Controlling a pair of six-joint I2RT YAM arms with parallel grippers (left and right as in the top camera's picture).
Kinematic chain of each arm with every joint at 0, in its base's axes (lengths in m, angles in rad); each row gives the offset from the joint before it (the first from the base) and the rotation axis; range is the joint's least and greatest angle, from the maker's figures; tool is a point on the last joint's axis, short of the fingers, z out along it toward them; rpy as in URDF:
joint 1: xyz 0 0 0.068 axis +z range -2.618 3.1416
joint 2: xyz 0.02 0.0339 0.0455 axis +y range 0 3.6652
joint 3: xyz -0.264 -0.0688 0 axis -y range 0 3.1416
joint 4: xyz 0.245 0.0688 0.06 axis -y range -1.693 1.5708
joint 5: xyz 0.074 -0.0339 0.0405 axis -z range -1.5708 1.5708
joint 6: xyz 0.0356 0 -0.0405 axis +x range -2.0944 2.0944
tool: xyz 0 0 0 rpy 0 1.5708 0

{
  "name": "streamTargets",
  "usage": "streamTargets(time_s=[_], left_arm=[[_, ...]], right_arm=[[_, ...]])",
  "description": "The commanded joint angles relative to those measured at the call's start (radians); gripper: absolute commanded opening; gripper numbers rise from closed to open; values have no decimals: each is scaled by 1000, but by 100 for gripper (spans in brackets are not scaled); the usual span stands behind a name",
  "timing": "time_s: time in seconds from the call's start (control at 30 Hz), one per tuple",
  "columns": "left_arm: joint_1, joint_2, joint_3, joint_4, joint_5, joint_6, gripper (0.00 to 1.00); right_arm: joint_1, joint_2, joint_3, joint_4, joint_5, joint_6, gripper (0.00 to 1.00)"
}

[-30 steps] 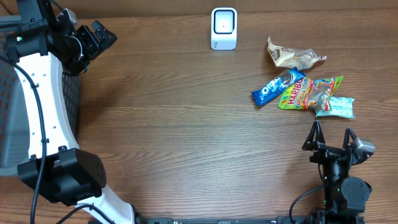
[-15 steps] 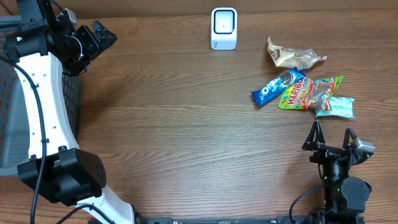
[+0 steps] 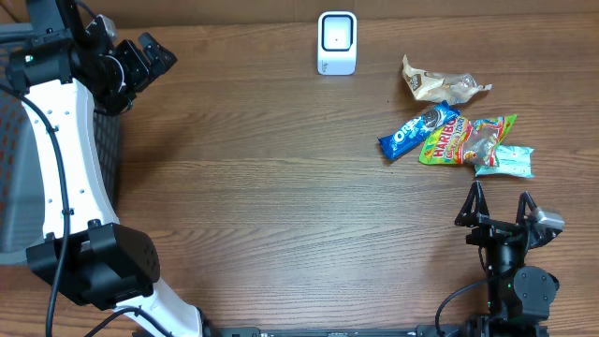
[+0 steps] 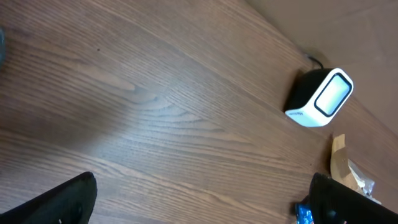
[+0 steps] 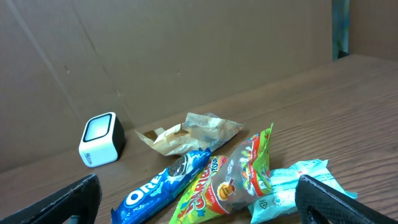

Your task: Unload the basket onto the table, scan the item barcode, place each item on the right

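Observation:
A white barcode scanner (image 3: pixel 337 42) stands at the table's far edge, its window facing forward; it also shows in the left wrist view (image 4: pixel 320 98) and the right wrist view (image 5: pixel 101 139). Items lie in a pile at the right: a blue Oreo pack (image 3: pixel 416 131) (image 5: pixel 165 185), a colourful Haribo bag (image 3: pixel 465 139) (image 5: pixel 239 177), a light-blue packet (image 3: pixel 505 161) (image 5: pixel 289 190) and a tan wrapper (image 3: pixel 440 86) (image 5: pixel 189 132). My right gripper (image 3: pixel 501 201) (image 5: pixel 199 202) stands open just in front of the pile, holding nothing. My left gripper (image 3: pixel 150 51) (image 4: pixel 202 202) is open and empty at the far left, raised.
A grey mesh bin (image 3: pixel 9 197) sits at the table's left edge under the left arm. A brown cardboard wall (image 5: pixel 186 50) runs behind the table. Bare wood (image 3: pixel 281 187) lies between the scanner and the arms.

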Motion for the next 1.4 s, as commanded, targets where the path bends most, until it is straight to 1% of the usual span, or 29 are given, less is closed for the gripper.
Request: streamTargets(time_s=[0.0, 0.07, 0.1, 0.17, 0.2, 0.23, 0.27, 0.3, 0.33, 0.43, 0.53, 0.63, 0.73, 0.8, 1.0, 1.17, 1.37], left_arm=[[-9, -9, 22, -26, -30, -13, 100], [-31, -48, -7, -50, -85, 1, 100], [-47, -72, -34, -25, -83, 42, 100], [-116, -163, -156, 155, -61, 256, 100], [-171, -235, -255, 276, -37, 449, 100], [-186, -254, -282, 304, -34, 497, 100], [-236, -321, -370, 379, -33, 649, 100], [-261, -360, -418, 413, -40, 722, 100], [-293, -416, -487, 473, -80, 758, 100], [-334, -542, -637, 591, -161, 758, 100], [-340, -661, -779, 668, -185, 757, 100], [-331, -808, -962, 760, -233, 756, 100], [-310, -983, -1197, 921, -320, 726, 100], [-295, -1086, -1322, 992, -320, 724, 100], [-277, -1359, -1621, 1135, -321, 667, 100], [-277, -1544, -1798, 1233, -339, 624, 100], [-277, -1724, -1924, 1247, -337, 610, 100]], right_arm=[[0, -11, -11, 8, 6, 0, 100], [0, -11, -11, 8, 6, 0, 100], [0, -11, -11, 8, 6, 0, 100], [0, -11, -11, 8, 6, 0, 100], [0, -11, -11, 8, 6, 0, 100], [0, -11, -11, 8, 7, 0, 100], [0, -11, -11, 8, 6, 0, 100], [0, -11, -11, 8, 6, 0, 100], [0, -11, -11, 8, 6, 0, 100], [0, -11, -11, 8, 6, 0, 100], [0, -11, -11, 8, 6, 0, 100], [0, -11, -11, 8, 6, 0, 100], [0, -11, -11, 8, 6, 0, 100], [0, -11, -11, 8, 6, 0, 100], [0, -11, -11, 8, 6, 0, 100], [0, -11, -11, 8, 6, 0, 100], [0, -11, -11, 8, 6, 0, 100]])
